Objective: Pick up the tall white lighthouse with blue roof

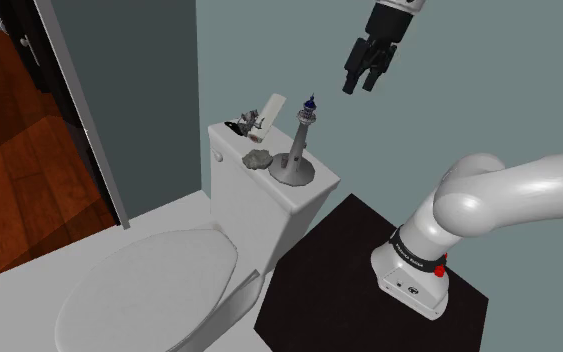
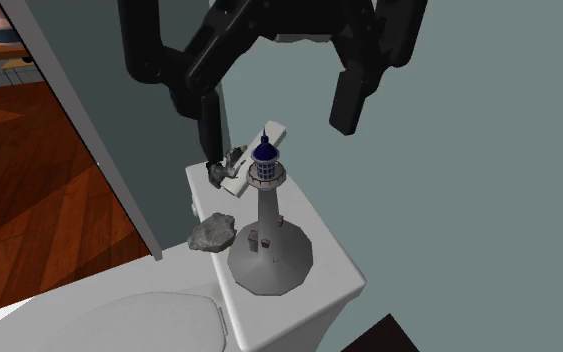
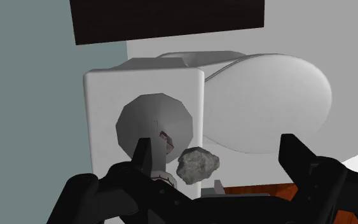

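**Two fingers spread wide, lighthouse standing free on the tank**

You've got the gripper [image 1: 362, 88] up in the air against the blue-grey wall, above the toilet tank [image 1: 269, 192], its black fingers [image 2: 347, 105] well apart and clamped on nothing. Look below it: the lighthouse [image 1: 302, 140] stands upright on the tank lid, pale grey tower on a broad grey cone base, dark blue cap on top. From the second exterior view, you see the two fingers hanging either side of that blue cap, higher up and clear of it. Just beside the base lies a rough grey rock [image 2: 212, 234]. Behind them, near the wall, a white flat piece [image 2: 269, 133] leans, with a small dark figure [image 2: 231, 165] next to it. Through the wrist camera you're looking straight down on the cone base [image 3: 155, 124] and the rock.
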